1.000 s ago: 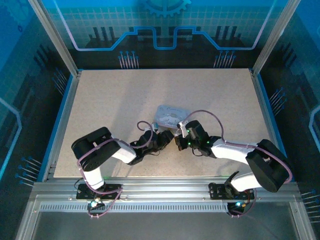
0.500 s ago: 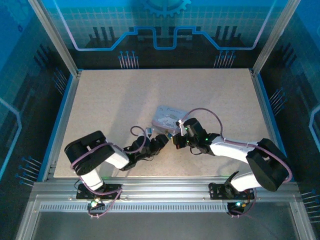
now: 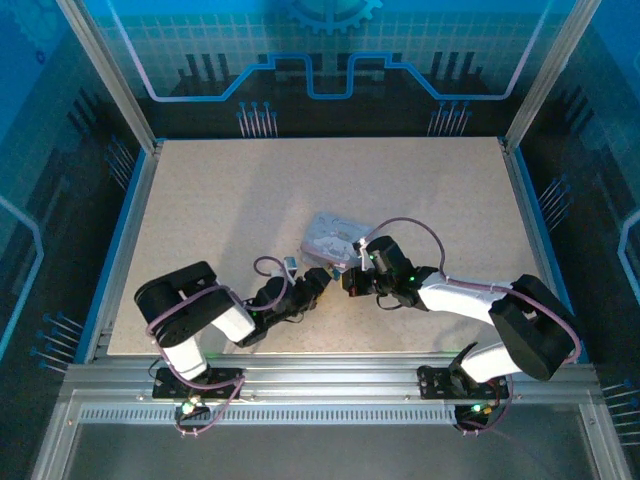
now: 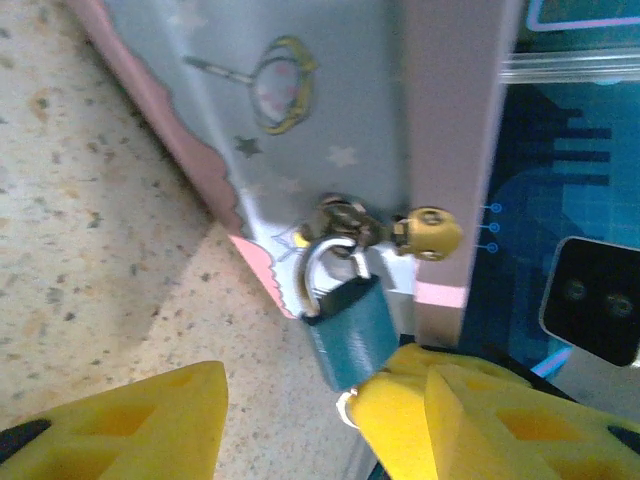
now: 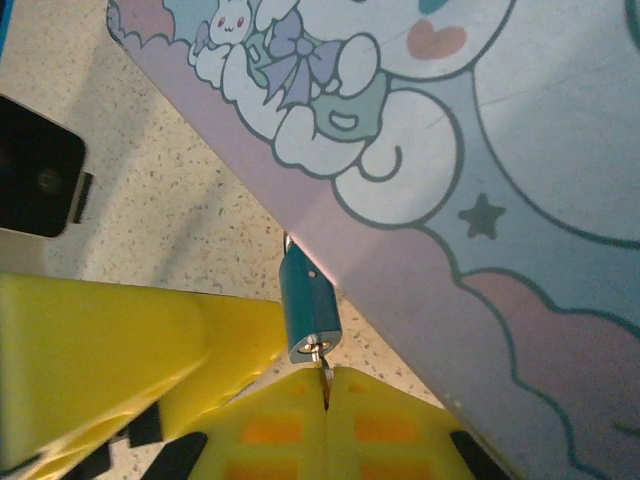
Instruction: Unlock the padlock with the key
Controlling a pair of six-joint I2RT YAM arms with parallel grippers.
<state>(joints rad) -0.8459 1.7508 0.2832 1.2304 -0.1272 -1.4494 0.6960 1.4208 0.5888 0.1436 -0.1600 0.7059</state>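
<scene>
Key-turn step: small dark-blue metal padlock (image 5: pixel 308 310) hangs off pastel cartoon tin (image 5: pixel 480 150), mid-frame in right wrist view, right end effector (image 5: pixel 325 392) pinched on thin silvery key (image 5: pixel 320 352) at its keyhole, left end effector (image 4: pixel 288 405) gaping beside it; next prob. needs steadying + twist.

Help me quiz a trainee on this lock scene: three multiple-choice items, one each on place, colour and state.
1. Where does the padlock hang? A on the clasp of the tin; B on a wall hook; C in a drawer.
2. What colour is its body? A red; B teal blue; C white.
3. How is the right gripper? A wide open; B shut on the key; C shut on a pen.
Answers: 1A, the shackle threads the clasp; 2B, both wrist views show it; 3B, its fingers pinch the key at the keyhole.
</scene>
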